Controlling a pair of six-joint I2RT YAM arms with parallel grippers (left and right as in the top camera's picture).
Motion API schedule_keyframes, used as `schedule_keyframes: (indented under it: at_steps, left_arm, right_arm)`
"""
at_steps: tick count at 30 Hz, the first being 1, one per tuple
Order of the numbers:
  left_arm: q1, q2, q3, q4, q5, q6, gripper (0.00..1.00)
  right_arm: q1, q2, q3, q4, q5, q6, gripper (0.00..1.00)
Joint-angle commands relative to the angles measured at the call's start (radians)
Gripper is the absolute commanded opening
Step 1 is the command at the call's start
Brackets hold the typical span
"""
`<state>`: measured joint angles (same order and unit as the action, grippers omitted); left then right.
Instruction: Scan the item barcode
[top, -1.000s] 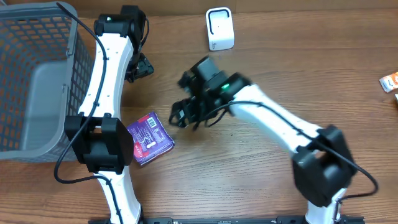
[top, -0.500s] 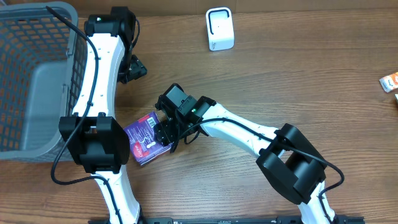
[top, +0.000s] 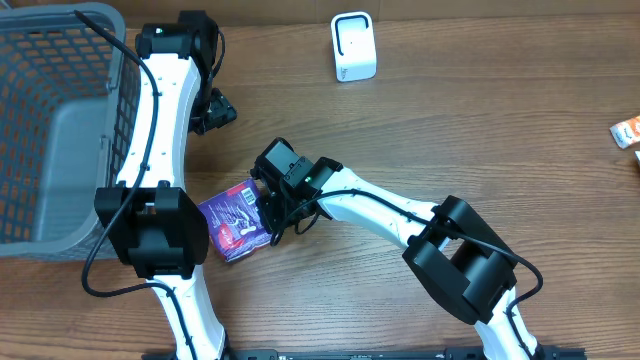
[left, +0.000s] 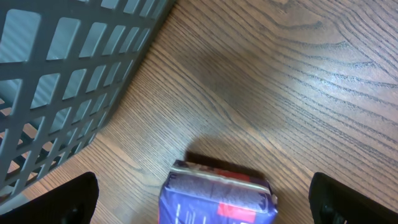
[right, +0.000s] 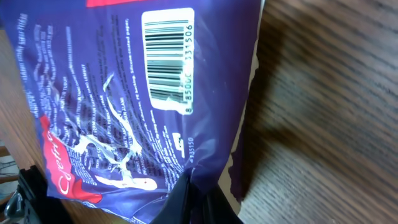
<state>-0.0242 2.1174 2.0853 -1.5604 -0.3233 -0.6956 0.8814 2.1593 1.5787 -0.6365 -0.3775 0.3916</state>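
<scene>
The item is a purple packet lying flat on the wooden table beside the left arm's base. Its white barcode faces up. My right gripper is shut on the packet's right edge, and the right wrist view shows the dark fingers pinching the purple film. My left gripper hangs open further back, near the basket and apart from the packet. In the left wrist view the packet's end shows low down, between the wide-spread fingertips.
A grey mesh basket fills the left side, its wall close to the left gripper. A white scanner-like box stands at the back centre. An orange packet lies at the far right edge.
My right arm came down to the packet and its jaws closed on the packet's right edge. The packet shifted slightly. The left arm moved a little at first and has stayed open.
</scene>
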Motion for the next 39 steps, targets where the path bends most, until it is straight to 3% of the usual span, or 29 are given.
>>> schedule_keyframes:
  at_steps: [1, 5, 10, 15, 22, 28, 31, 33, 34, 36, 39]
  left_arm:
    - [0.002, -0.002, 0.016, -0.008, 0.035, 0.023, 1.00]
    - [0.002, -0.001, 0.010, -0.007, 0.152, 0.087, 1.00]
    - [0.001, 0.003, 0.010, -0.003, 0.387, 0.281, 0.96]
    - [-0.018, 0.003, 0.000, -0.025, 0.594, 0.440, 0.95]
    - [-0.068, 0.003, -0.105, 0.035, 0.602, 0.456, 0.98]
    - [-0.078, 0.003, -0.202, 0.089, 0.606, 0.456, 0.97]
    - [-0.078, 0.003, -0.240, 0.100, 0.646, 0.456, 0.90]
    - [-0.083, 0.003, -0.269, 0.122, 0.701, 0.457, 0.81]
    - [-0.088, 0.003, -0.282, 0.128, 0.720, 0.459, 0.77]
    - [-0.103, 0.003, -0.312, 0.144, 0.755, 0.479, 0.75]
    - [-0.135, 0.003, -0.363, 0.167, 0.790, 0.494, 0.76]
  right_arm:
    - [-0.042, -0.014, 0.018, -0.104, 0.105, 0.006, 0.04]
    - [-0.095, -0.088, 0.055, -0.254, 0.301, 0.006, 0.04]
    - [-0.145, -0.222, 0.060, -0.369, 0.539, 0.006, 0.04]
    - [-0.201, -0.304, 0.060, -0.447, 0.650, 0.006, 0.04]
    - [-0.209, -0.304, 0.060, -0.555, 0.925, 0.006, 0.04]
    - [-0.210, -0.304, 0.060, -0.623, 0.986, 0.011, 0.04]
    - [-0.209, -0.304, 0.060, -0.619, 0.941, 0.031, 0.04]
    - [-0.210, -0.304, 0.060, -0.612, 0.900, 0.031, 0.04]
    - [-0.212, -0.304, 0.060, -0.607, 0.891, 0.032, 0.10]
    - [-0.230, -0.304, 0.060, -0.595, 0.859, 0.031, 0.40]
    - [-0.301, -0.304, 0.060, -0.584, 0.747, 0.015, 0.59]
